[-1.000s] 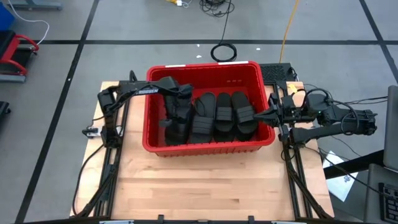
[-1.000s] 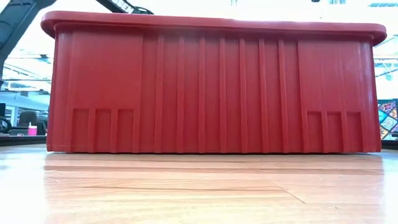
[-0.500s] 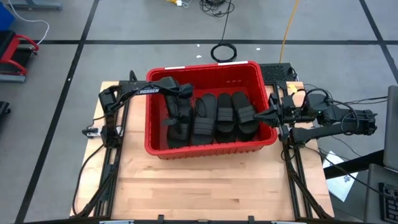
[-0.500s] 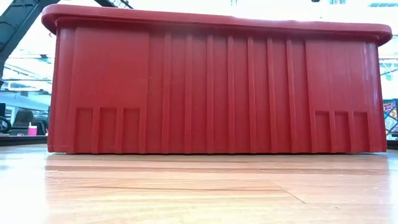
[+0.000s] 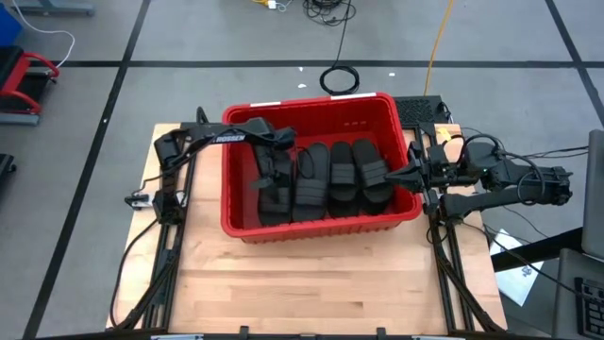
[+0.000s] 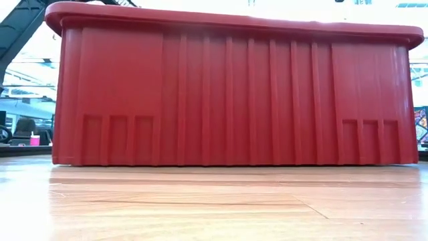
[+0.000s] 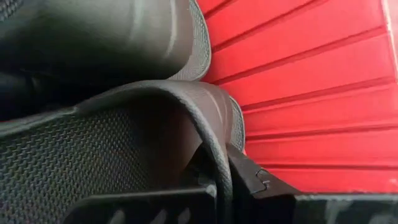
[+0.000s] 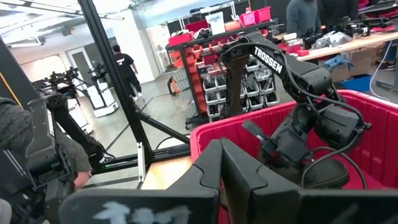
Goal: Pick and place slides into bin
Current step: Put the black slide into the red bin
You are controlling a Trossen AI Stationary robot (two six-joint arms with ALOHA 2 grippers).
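- 4 matte black rubber slides (image 5: 326, 177) are lying side by side inside the large red ribbed plastic bin (image 5: 311, 227).
- Left gripper (image 5: 274, 194) is reaching in, fingers clamped on the leftmost slide's strap edge.
- Right gripper (image 5: 411, 175) is waiting together at the rim.
- Rubber looks light, bendy, grippy; pinching the strap or edge seems safest.

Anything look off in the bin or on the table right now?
Nothing stands out. The slides lie side by side inside the red bin, none on the table. The left gripper is down among them; the right gripper waits at the bin's rim.

High view overhead; low view table-level, close; both share bin (image 5: 321, 227).
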